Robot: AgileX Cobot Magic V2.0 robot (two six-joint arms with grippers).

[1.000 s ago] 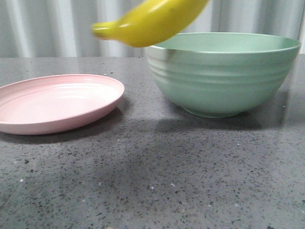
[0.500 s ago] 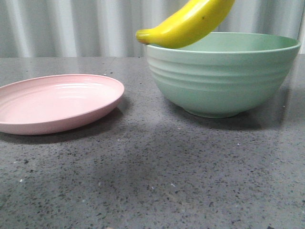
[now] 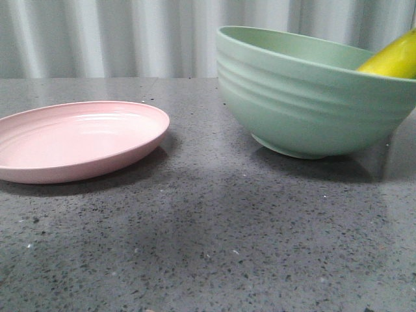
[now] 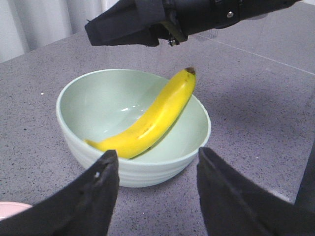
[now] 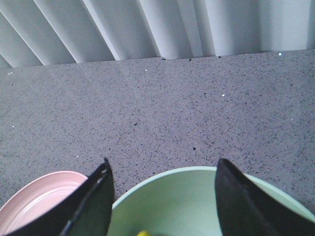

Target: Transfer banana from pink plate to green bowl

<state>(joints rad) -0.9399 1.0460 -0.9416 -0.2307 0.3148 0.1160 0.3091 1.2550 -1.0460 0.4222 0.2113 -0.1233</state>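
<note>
Since the earlier front pictures the banana [image 4: 150, 120] has gone from hanging in the air above the rim to lying inside the green bowl [image 4: 147, 169], and the bowl itself now sits tilted, its left rim raised and its right side dipped, and stands further to the right on the counter [image 3: 195, 240]. From the front only a yellow end of the banana [image 3: 393, 60] shows over the low right rim of the green bowl [image 3: 305, 104]. The left wrist view shows the fruit whole: it lies slantwise across the bowl's inner wall, its dark brown tip resting up by the far rim and its other end down near the near rim. The left tool [image 4: 157, 194] hangs above the near side of the bowl with its two dark fingers [image 4: 96, 196] spread wide apart and nothing between them. The right tool [image 5: 162, 196] is likewise spread wide and empty, poised over the bowl [image 5: 197, 196], with a small spot of yellow visible between its fingers at the edge of that view. The pink plate [image 3: 78, 140] rests flat on the counter to the left of the bowl, apart from it, with nothing on it; a slice of it [image 5: 44, 201] also shows in the right wrist view. A pale pleated curtain [image 3: 130, 36] closes off the back.
</note>
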